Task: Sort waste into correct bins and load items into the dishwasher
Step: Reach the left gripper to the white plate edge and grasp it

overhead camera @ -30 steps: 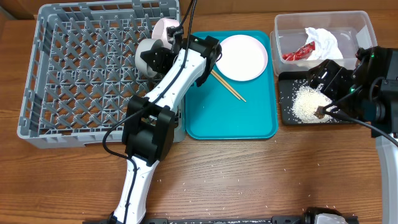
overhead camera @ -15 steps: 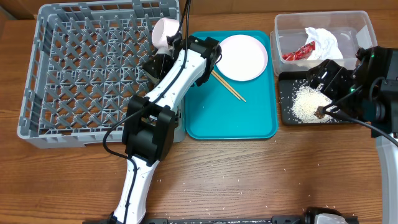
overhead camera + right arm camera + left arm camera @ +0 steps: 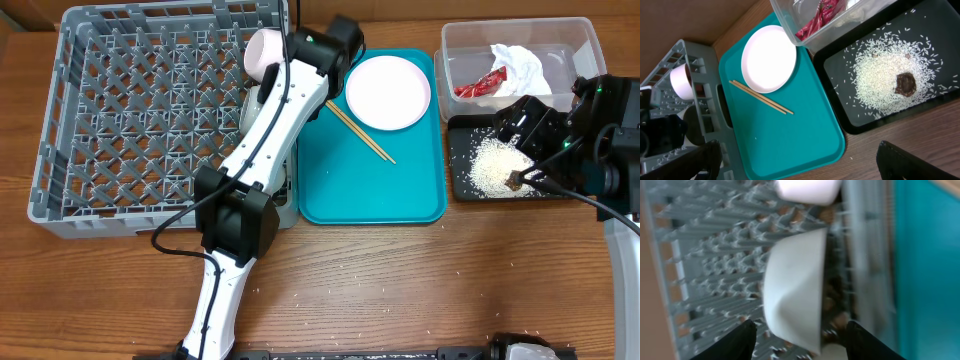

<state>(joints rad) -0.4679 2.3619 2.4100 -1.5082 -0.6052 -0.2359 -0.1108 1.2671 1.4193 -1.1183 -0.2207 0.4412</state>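
Note:
The grey-white bowl (image 3: 795, 295) stands on its edge among the pegs of the dishwasher rack (image 3: 150, 110), beside the pinkish bowl (image 3: 262, 50). My left gripper (image 3: 800, 345) is open, its fingers (image 3: 737, 342) either side of the grey-white bowl and clear of it. In the overhead view the left gripper (image 3: 305, 50) sits at the rack's far right corner. The pink plate (image 3: 388, 92) and chopsticks (image 3: 360, 132) lie on the teal tray (image 3: 370, 190). My right gripper (image 3: 522, 128) hangs open and empty above the black tray (image 3: 458, 185), which holds rice (image 3: 495, 165) and a brown lump (image 3: 515, 180).
The clear tub (image 3: 460, 45) at the back right holds the white napkin (image 3: 520, 65) and red wrapper (image 3: 480, 85). My left arm (image 3: 265, 140) lies across the rack's right wall. Stray rice grains dot the black tray.
My left gripper has opened and let go of the grey-white bowl in the rack. The right arm has not moved.

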